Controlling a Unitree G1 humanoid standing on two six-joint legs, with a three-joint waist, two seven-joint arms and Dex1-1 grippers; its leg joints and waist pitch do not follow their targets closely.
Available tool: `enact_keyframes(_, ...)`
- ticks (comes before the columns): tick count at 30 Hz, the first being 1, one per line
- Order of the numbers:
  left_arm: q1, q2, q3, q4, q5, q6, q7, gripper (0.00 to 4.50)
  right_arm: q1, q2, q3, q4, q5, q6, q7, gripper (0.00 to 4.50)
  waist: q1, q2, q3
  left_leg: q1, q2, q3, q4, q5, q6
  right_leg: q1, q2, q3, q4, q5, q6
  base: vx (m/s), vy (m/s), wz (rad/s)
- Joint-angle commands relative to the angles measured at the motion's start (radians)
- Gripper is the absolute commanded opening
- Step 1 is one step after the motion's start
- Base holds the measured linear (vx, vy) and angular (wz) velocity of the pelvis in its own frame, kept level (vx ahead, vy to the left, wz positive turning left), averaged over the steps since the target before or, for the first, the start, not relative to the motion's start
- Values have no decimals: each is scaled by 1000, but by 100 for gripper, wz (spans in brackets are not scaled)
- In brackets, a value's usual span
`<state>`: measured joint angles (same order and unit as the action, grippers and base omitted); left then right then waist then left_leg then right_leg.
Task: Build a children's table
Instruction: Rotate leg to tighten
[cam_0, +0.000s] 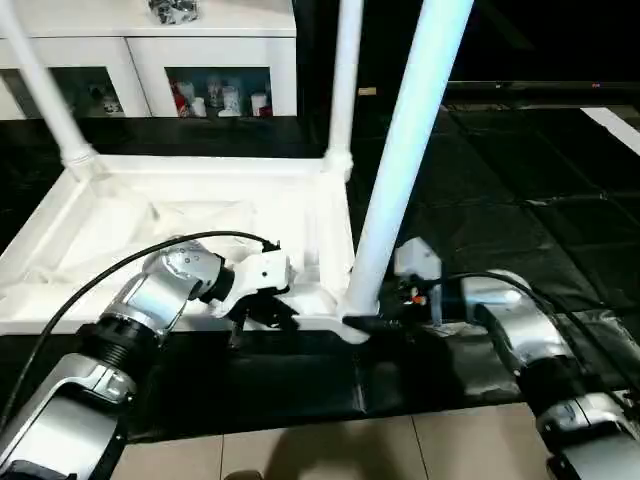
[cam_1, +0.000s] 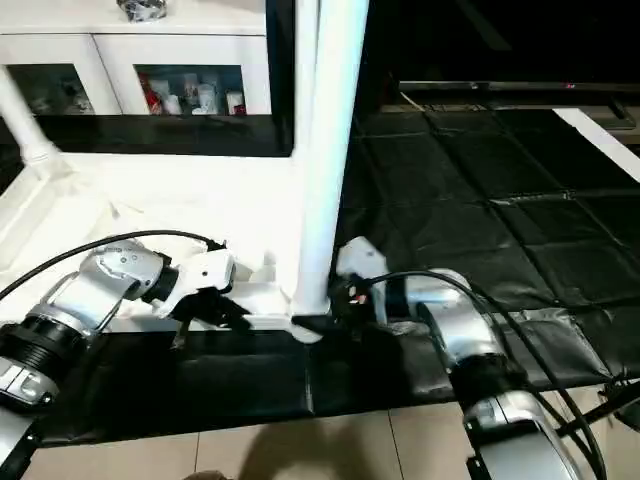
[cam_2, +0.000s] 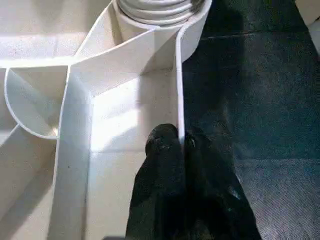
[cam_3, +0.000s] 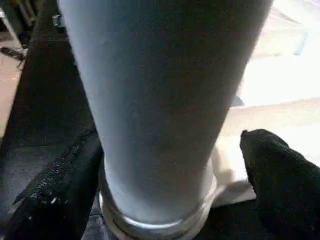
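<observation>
The children's table lies upside down on the black mat, and its white top (cam_0: 200, 165) shows the ribbed underside. Three legs stand in corner sockets: the near right leg (cam_0: 405, 150), the far right one (cam_0: 345, 80) and the far left one (cam_0: 45, 90). My left gripper (cam_2: 180, 135) is shut on the top's thin rim wall (cam_2: 177, 75), just short of the near right socket (cam_2: 160, 10). My right gripper (cam_3: 170, 137) stands open around the base of the near right leg (cam_3: 160, 100). One finger (cam_3: 50, 190) lies close against the leg and the other (cam_3: 280, 175) stands a little apart.
A white glass-door cabinet (cam_0: 150, 60) stands behind the table. The black mat (cam_0: 520, 180) stretches to the right and back. Pale tiled floor (cam_0: 350, 450) begins at the mat's near edge. A black cable (cam_0: 90, 285) arcs over my left forearm.
</observation>
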<state>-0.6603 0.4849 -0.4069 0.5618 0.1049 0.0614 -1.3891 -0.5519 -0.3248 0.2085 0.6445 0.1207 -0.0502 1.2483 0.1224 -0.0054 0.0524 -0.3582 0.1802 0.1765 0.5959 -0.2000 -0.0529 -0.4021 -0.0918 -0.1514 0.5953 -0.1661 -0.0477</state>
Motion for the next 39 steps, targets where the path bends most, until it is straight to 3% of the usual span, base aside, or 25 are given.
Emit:
enact_keyframes(1, 16, -1, -57, -24, 21, -16, -56, 0, -26, -5, 11, 25, -6, -8, 13, 400, -2, -6, -70, 4, 69, -18, -66, -117, 64, 61, -92, 81, -64, -247, -164, 0, 0, 0)
enact_keyframes(15, 17, 3, -67, -19, 20, -27, -74, 0, -44, 14, 14, 72, 9, -17, 79, 289, -3, -6, -73, 3, 69, -19, -65, -105, 67, 63, -90, 81, -58, -222, -175, 0, 0, 0)
enact_keyframes(18, 17, 1, -64, -17, 17, -21, -71, 0, -43, 15, 15, 78, 10, -20, 86, 278, -3, -6, -73, 3, 70, -19, -64, -104, 69, 63, -90, 81, -58, -219, -176, 0, 0, 0)
enact_keyframes(19, 16, -2, -61, -14, 14, -18, -67, 0, -42, 16, 15, 78, 10, -21, 88, 277, -2, -1, -73, 4, 70, -19, -64, -106, 68, 62, -91, 81, -58, -220, -177, 0, 0, 0)
enact_keyframes(24, 11, -22, -34, -2, -13, 30, -52, 0, -25, 33, -8, 57, 36, 14, 77, 274, -2, -3, -73, 3, 69, -18, -64, -108, 65, 64, -89, 81, -58, -210, -184, 0, 0, 0)
enact_keyframes(27, 5, -40, -15, 7, -28, 69, -29, 0, -14, 49, -21, 53, 38, 24, 30, 274, -3, -3, -71, 5, 69, -19, -65, -116, 60, 62, -91, 80, -62, -238, -177, 0, 0, 0)
enact_keyframes(29, -15, -84, 27, 31, -53, 131, 35, 0, 2, 93, -54, 56, 33, 48, -109, 274, -6, -3, -65, 8, 68, -19, -68, -141, 48, 59, -92, 81, -72, -290, -164, 0, 0, 0)
enact_keyframes(30, -23, -100, 40, 42, -58, 147, 63, 0, 5, 107, -63, 58, 31, 58, -148, 274, -10, -3, -63, 11, 66, -22, -70, -176, 31, 61, -94, 79, -81, -361, -146, 0, 0, 0)
enact_keyframes(31, -45, -149, 80, 70, -73, 182, 148, 0, 13, 150, -85, 67, 16, 63, -278, 274, -15, -5, -63, 10, 65, -23, -71, -182, 19, 62, -94, 79, -82, -386, -133, 0, 0, 0)
enact_keyframes(33, -56, -172, 99, 83, -81, 201, 189, 0, 15, 173, -100, 71, 19, 74, -331, 273, -21, -7, -63, 13, 62, -25, -73, -201, 5, 61, -95, 76, -92, -428, -115, 0, 0, 0)
enact_keyframes(34, -72, -207, 121, 100, -85, 221, 255, 0, 15, 215, -122, 75, 30, 111, -407, 273, -24, -5, -65, 10, 61, -28, -73, -202, 5, 65, -97, 75, -91, -434, -110, 0, 0, 0)
enact_keyframes(38, -93, -266, 153, 121, -86, 252, 367, 0, 5, 290, -151, 94, 36, 135, -534, 272, -34, -8, -69, 6, 60, -25, -69, -166, 21, 64, -95, 78, -85, -356, -129, 0, 0, 0)
enact_keyframes(39, -98, -278, 159, 127, -86, 257, 390, 0, -3, 303, -151, 106, 26, 135, -573, 272, -34, -3, -68, 8, 58, -24, -69, -155, 28, 62, -93, 78, -83, -336, -136, 0, 0, 0)
